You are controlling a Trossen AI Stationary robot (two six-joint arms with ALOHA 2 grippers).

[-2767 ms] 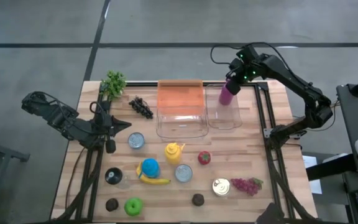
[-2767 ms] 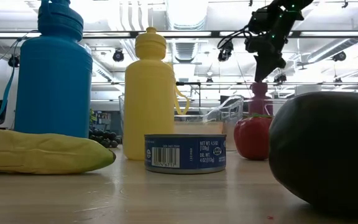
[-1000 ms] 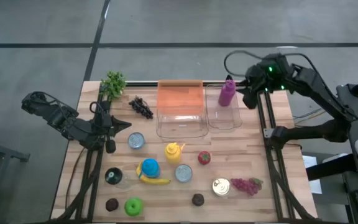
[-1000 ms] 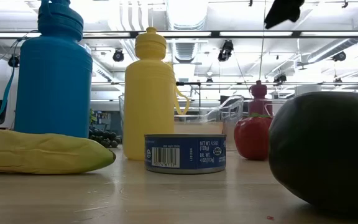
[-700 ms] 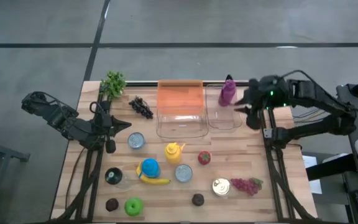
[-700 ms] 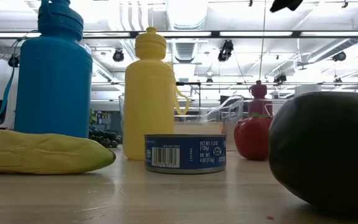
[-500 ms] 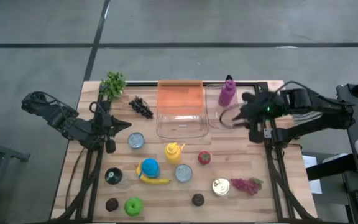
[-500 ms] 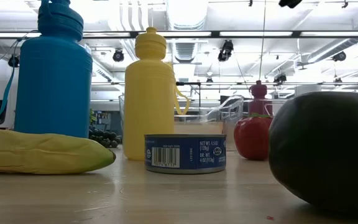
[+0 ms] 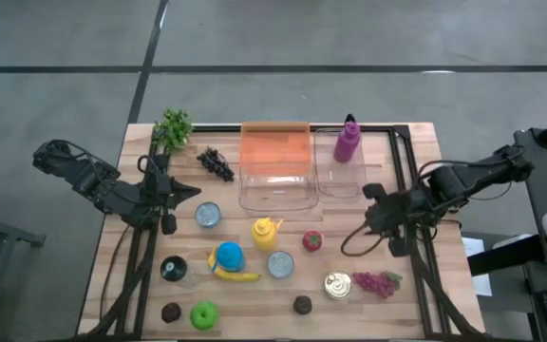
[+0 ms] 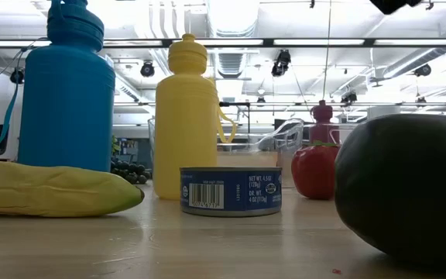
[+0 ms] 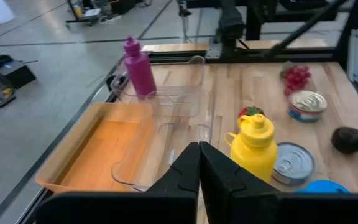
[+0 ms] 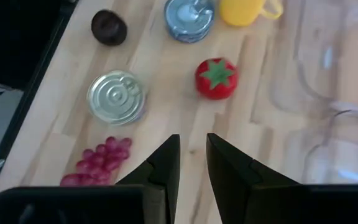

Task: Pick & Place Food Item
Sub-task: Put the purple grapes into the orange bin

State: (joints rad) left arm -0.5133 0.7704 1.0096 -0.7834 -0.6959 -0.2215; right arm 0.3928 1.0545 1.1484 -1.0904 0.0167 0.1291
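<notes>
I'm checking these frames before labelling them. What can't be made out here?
- Low view: the right gripper is off the top edge; only a dark bit of the arm shows.
- Low view: the clear container is mostly hidden behind the yellow bottle.
- Low view: the dark round item is cut off by the right edge.
- High view: the tin can label is too small to read.

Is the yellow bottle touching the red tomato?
Apart. The high view shows bare wood between the yellow bottle and the tomato.

Magenta bottle (image 9: pixel 348 142); orange bin (image 9: pixel 275 152); red tomato (image 9: pixel 311 240); yellow banana (image 9: pixel 236 276); green apple (image 9: pixel 202 314); blue bottle (image 9: pixel 228 256).
</notes>
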